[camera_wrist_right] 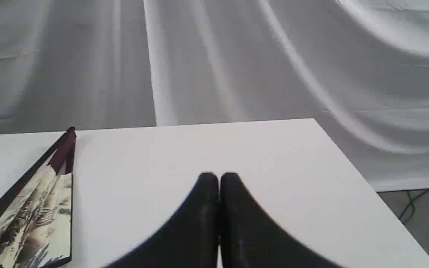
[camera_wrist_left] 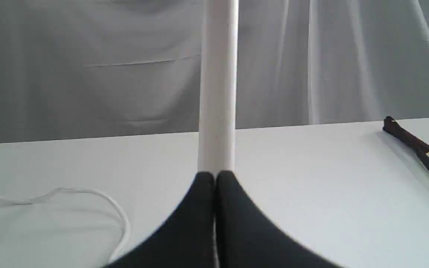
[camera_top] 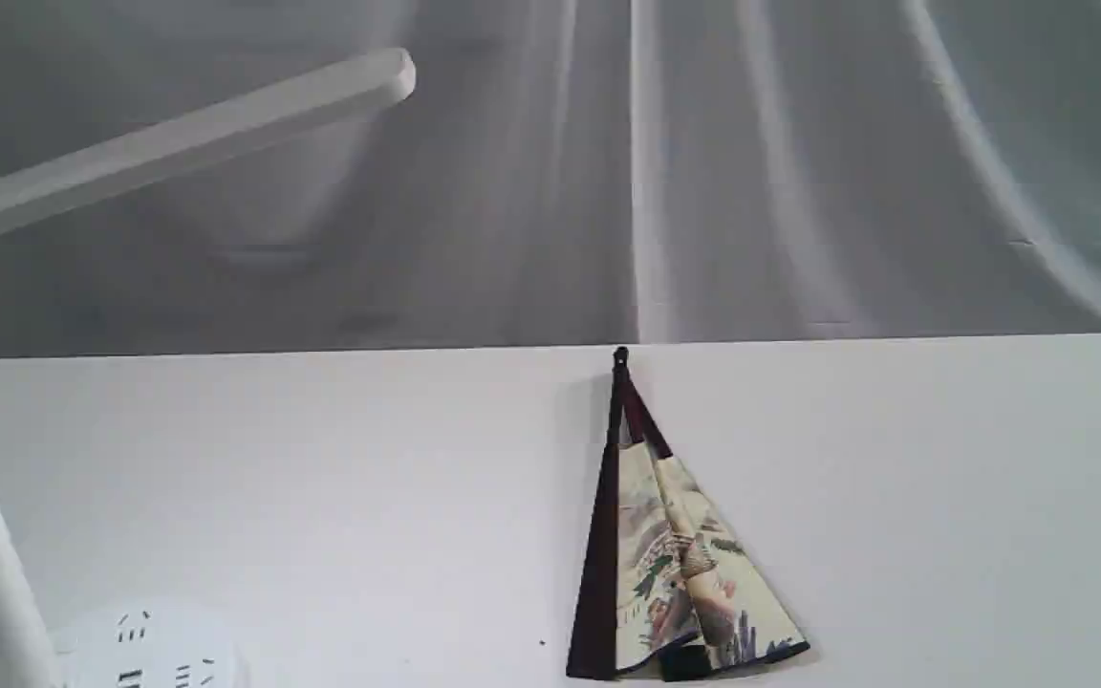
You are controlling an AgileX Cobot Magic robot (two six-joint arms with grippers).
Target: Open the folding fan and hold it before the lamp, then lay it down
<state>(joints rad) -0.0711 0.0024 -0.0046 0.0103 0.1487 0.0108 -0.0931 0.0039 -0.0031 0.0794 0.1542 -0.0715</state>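
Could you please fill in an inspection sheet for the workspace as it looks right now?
Surface: white table, bare apart from the job's things, a power socket and a cable.
Job's things: folding fan lies flat on the table, only partly open, pivot towards the far edge. The lamp stands at the left of the exterior view, its bar head reaching over the table.
Clutter: round white power socket by the lamp's foot.
Tools: left tool and right tool are both shut, hold nothing and are clear of the fan.
Cables: white cable loops on the table near the lamp; dark cable lies on the floor beyond the table corner.
Surroundings: white cloth backdrop hangs behind the table.
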